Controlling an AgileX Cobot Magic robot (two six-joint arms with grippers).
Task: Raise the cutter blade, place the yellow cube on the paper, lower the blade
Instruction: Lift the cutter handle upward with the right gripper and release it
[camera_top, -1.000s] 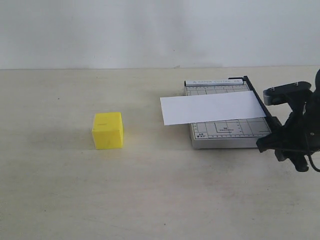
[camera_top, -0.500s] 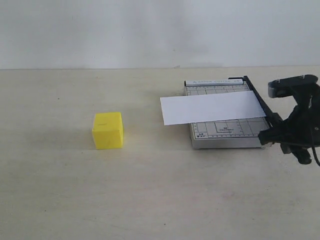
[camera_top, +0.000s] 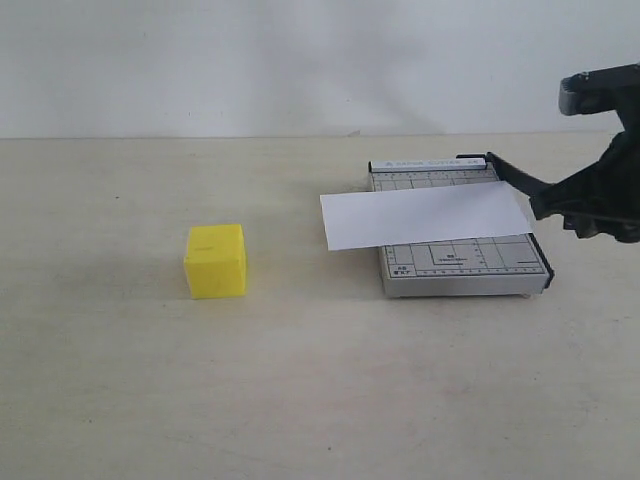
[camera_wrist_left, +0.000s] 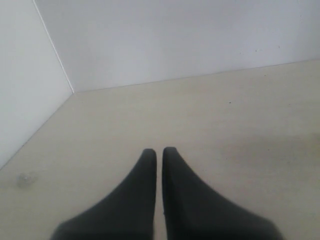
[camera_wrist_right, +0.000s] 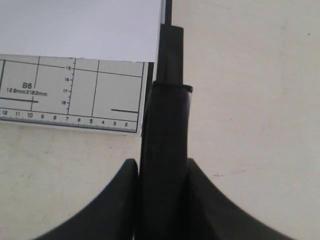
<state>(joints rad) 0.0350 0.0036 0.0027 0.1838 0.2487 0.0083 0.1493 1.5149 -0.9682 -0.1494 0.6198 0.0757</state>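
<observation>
The yellow cube (camera_top: 215, 260) rests on the table at the left, far from both grippers. The paper (camera_top: 425, 215) lies across the grey trimmer base (camera_top: 460, 265) and sticks out past its left side. The cutter blade (camera_top: 515, 177) slants up from its hinge at the base's far right corner. My right gripper (camera_top: 585, 205) is shut on the blade's thick handle (camera_wrist_right: 165, 130), held above the table to the right of the base. In the right wrist view the gripper (camera_wrist_right: 162, 167) clamps the handle, with the paper (camera_wrist_right: 80, 30) and gridded base (camera_wrist_right: 75, 95) below. My left gripper (camera_wrist_left: 159, 152) is shut with nothing in it.
The pale tabletop (camera_top: 300, 390) spreads between the cube and the trimmer. A white wall (camera_top: 300, 60) backs the table. The left wrist view shows bare table and a wall corner (camera_wrist_left: 70, 87). The left arm does not show in the exterior view.
My right gripper has risen and moved back, taking the blade handle up from the base's near right corner. The blade now slopes upward. Cube and paper have not moved.
</observation>
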